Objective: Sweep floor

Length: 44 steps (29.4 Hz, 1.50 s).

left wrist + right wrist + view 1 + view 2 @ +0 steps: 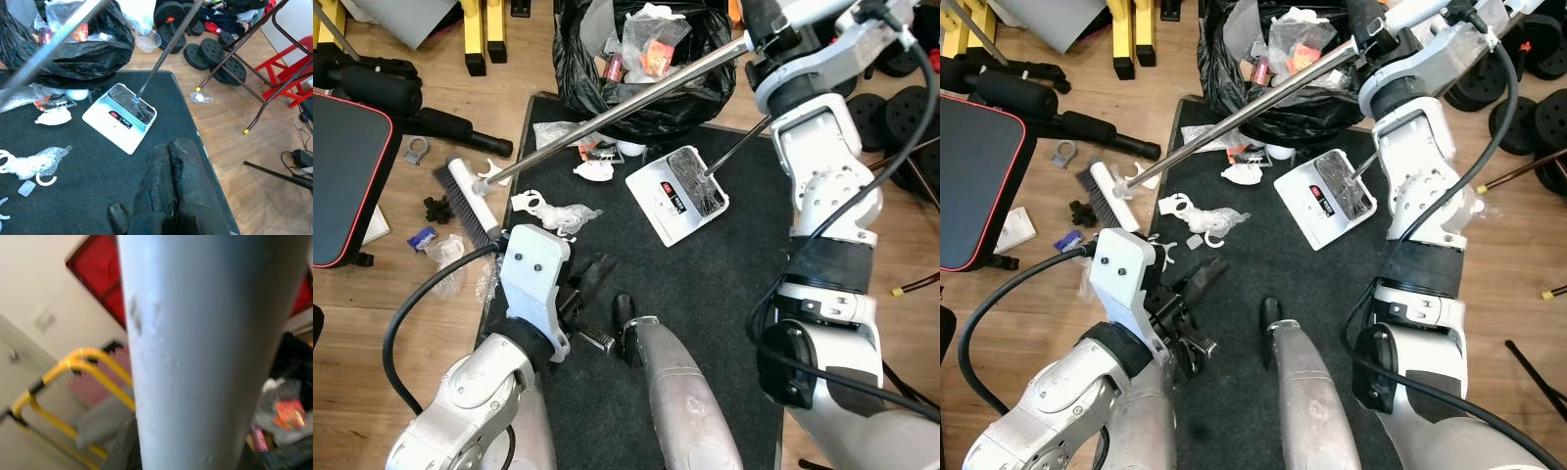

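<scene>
A broom with a long silver handle (617, 113) slants across the scene; its dark-bristled head (468, 199) rests at the left edge of the black mat (724, 294). My right gripper (759, 37) is up at the top, shut on the handle (195, 352). A white dustpan (677, 194) lies on the mat below a stuffed black rubbish bag (646, 78), its thin handle rising to the right. White plastic scraps (553, 211) lie on the mat between broom head and dustpan. My left gripper (595, 274) is held high over the mat, fingers (168, 166) shut on nothing.
A black bench pad with red trim (342, 186) stands at the left. More litter (438, 247) lies on the wood floor beside the mat. Yellow frame legs (484, 34) are at the back, black weight plates (901, 108) at the right, a red frame (293, 63) beyond them.
</scene>
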Motion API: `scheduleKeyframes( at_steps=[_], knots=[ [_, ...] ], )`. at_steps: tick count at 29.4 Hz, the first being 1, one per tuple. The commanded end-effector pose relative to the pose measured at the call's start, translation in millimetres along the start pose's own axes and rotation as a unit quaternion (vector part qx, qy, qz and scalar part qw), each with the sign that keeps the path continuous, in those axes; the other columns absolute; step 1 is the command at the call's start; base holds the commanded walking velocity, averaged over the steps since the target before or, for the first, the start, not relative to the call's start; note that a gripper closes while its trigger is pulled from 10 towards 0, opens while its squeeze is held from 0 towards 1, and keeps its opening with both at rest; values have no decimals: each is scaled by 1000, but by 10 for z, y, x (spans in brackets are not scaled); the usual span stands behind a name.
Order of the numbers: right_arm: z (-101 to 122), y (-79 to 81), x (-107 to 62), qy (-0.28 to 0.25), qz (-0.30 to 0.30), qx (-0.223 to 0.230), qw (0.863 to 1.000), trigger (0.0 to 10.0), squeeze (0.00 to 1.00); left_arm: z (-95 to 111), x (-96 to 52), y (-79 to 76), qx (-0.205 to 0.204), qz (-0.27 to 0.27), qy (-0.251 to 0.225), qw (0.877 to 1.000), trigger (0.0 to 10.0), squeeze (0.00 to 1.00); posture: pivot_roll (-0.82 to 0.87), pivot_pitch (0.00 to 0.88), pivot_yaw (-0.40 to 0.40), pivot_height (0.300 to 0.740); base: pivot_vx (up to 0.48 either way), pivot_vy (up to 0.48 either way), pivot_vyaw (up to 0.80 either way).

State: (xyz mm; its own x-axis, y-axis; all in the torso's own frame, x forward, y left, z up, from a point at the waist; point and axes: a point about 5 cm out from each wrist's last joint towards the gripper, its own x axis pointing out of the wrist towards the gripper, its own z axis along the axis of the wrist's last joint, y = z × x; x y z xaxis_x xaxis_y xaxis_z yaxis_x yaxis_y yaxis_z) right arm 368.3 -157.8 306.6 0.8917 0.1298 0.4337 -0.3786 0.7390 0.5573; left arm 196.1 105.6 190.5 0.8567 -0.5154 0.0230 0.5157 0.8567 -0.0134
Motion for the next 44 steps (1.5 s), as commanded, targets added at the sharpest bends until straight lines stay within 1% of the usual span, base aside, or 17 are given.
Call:
scheduleKeyframes(
  at_steps=[1,2,3,5,6,10,12,16,17,18,20,22,23,25,26,31,44],
  knots=[
    [-148,-250,-103,23,-45,-36,998,10000,0,-32,-40,-84,-11,-25,12,1000,10000,0,-110,466,-171,740,0,0,0],
    [-148,-250,-103,23,-45,-36,998,10000,0,-32,-40,-84,-11,-25,12,1000,10000,0,-110,466,-171,740,0,0,0],
    [-157,-281,-123,27,-52,-49,997,10000,0,-29,-43,-84,-11,-25,12,1000,10000,0,-107,469,-170,740,0,0,0],
    [-87,-264,-127,18,-49,-64,997,10000,0,-27,-46,-84,-11,-25,12,1000,10000,0,-107,469,-170,740,0,0,0],
    [-87,-264,-127,18,-49,-64,997,10000,0,-27,-46,-84,-11,-25,12,1000,10000,0,-107,469,-170,740,0,0,0],
    [44,-200,-112,3,-38,-88,995,10000,0,-32,-38,-77,-11,-26,12,1000,10000,0,-117,463,-168,740,0,0,0],
    [44,-200,-112,3,-38,-88,995,10000,0,-32,-38,-77,-11,-26,12,1000,10000,0,-117,463,-168,740,0,0,0],
    [137,-106,-99,-4,-25,-106,994,10000,0,-43,-19,-58,-10,-24,12,1000,10000,0,-123,453,-166,740,0,0,0],
    [137,-106,-99,-4,-25,-106,994,10000,0,-43,-19,-58,-10,-24,12,1000,10000,0,-123,453,-166,740,0,0,0],
    [150,-89,-101,0,-22,-115,993,10000,0,-48,-9,-50,-10,-24,12,1000,10000,0,-125,446,-164,740,0,0,0],
    [150,-89,-101,0,-22,-115,993,10000,0,-48,-9,-50,-10,-24,12,1000,10000,0,-125,446,-164,740,0,0,0],
    [156,-91,-106,4,-25,-123,992,10000,0,-54,1,-44,-9,-24,12,1000,10000,0,-126,443,-164,740,0,0,0],
    [154,-135,-121,12,-39,-133,990,10000,0,-58,10,-41,-9,-24,12,1000,10000,0,-128,438,-165,740,0,0,0],
    [154,-135,-121,12,-39,-133,990,10000,0,-58,10,-41,-9,-24,12,1000,10000,0,-128,438,-165,740,0,0,0],
    [158,-183,-135,18,-53,-141,988,10000,0,-60,17,-38,-8,-24,12,1000,10000,0,-128,438,-165,740,0,0,0],
    [208,-255,-169,25,-78,-153,985,10000,0,-65,27,-37,-7,-24,12,1000,10000,0,-134,433,-165,740,0,0,0],
    [347,-277,-187,29,-105,-192,975,10000,0,-97,78,-36,-4,-26,15,1000,10000,0,-151,405,-174,740,0,0,0]
  ],
)
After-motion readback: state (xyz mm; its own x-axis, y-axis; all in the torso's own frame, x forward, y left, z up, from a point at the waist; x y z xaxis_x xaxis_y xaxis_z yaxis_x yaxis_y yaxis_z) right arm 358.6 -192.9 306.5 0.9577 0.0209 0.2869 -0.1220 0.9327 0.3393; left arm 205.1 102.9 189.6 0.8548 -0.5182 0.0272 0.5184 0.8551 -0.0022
